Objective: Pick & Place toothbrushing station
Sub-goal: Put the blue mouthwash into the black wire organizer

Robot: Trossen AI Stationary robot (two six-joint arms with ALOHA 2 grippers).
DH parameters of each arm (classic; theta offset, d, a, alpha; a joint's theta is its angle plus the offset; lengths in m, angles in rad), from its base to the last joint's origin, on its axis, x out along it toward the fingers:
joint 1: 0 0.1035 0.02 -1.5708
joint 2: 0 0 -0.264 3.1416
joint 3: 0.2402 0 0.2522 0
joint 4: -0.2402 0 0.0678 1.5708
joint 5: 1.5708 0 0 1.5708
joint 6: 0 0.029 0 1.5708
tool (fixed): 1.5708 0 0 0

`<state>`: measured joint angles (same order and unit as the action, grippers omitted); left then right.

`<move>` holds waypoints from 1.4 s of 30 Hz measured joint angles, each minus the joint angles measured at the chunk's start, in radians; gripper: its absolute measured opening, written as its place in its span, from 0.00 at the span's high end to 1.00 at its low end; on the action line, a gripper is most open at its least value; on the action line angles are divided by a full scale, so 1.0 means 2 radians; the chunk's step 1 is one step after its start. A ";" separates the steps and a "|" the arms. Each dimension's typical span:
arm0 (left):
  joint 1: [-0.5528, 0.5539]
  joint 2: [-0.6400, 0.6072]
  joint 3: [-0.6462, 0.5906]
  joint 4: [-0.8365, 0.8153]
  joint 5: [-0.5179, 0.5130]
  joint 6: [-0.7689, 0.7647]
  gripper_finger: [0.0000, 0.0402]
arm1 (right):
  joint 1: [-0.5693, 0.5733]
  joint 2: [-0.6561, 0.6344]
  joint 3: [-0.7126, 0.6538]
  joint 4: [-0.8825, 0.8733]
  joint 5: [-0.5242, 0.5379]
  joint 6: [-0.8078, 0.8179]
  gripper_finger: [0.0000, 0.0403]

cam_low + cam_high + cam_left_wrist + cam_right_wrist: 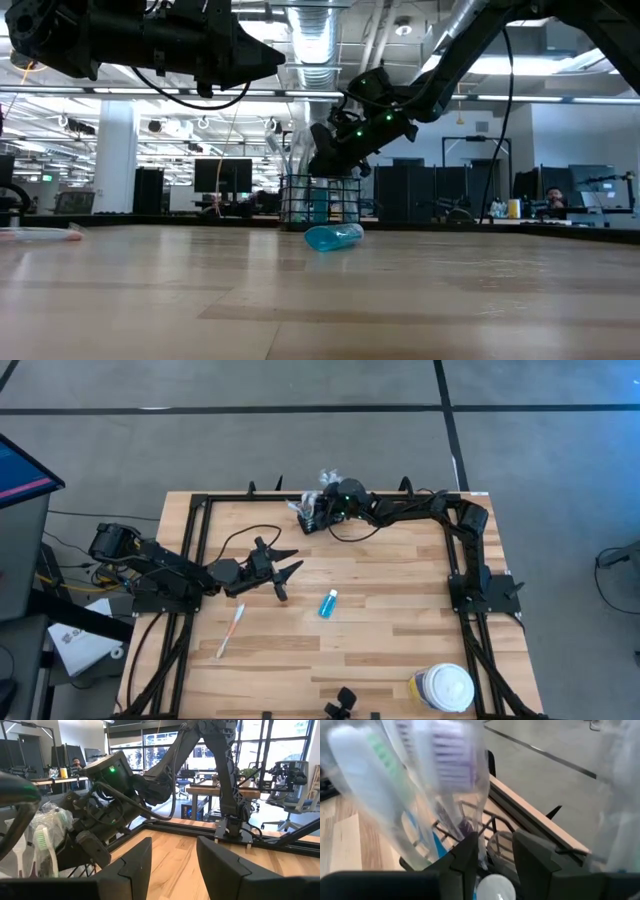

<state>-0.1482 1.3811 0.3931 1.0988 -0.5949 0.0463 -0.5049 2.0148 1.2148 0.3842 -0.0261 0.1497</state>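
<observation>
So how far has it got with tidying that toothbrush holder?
Some brushes already stand in the toothbrushing station at the table's far edge. The right gripper is at the holder now, fingers open around a wrapped toothbrush. The left gripper hovers open mid-table. Left lying out: a toothbrush and a small blue bottle.

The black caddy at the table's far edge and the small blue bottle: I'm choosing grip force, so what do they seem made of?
The caddy looks like thin black wire, probably coated metal: open grid bars you can see through. The blue bottle looks like translucent plastic, glossy, light passing through it. Neither is certain from looks alone.
</observation>
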 joint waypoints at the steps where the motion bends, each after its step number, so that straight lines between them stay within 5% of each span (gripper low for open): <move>1: 0.000 0.000 0.000 0.000 0.000 0.000 0.63 | 0.000 0.000 0.000 0.004 0.000 0.000 0.72; 15: 0.000 0.000 0.000 -0.004 0.000 0.000 0.63 | 0.000 -0.009 0.001 0.009 0.000 0.000 0.72; 42: 0.000 0.000 0.000 -0.009 -0.002 0.000 0.63 | 0.003 -0.091 0.001 -0.142 0.022 -0.027 0.72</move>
<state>-0.1482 1.3811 0.3931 1.0805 -0.5994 0.0467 -0.4981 1.8327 1.2175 0.0998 0.0177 0.0950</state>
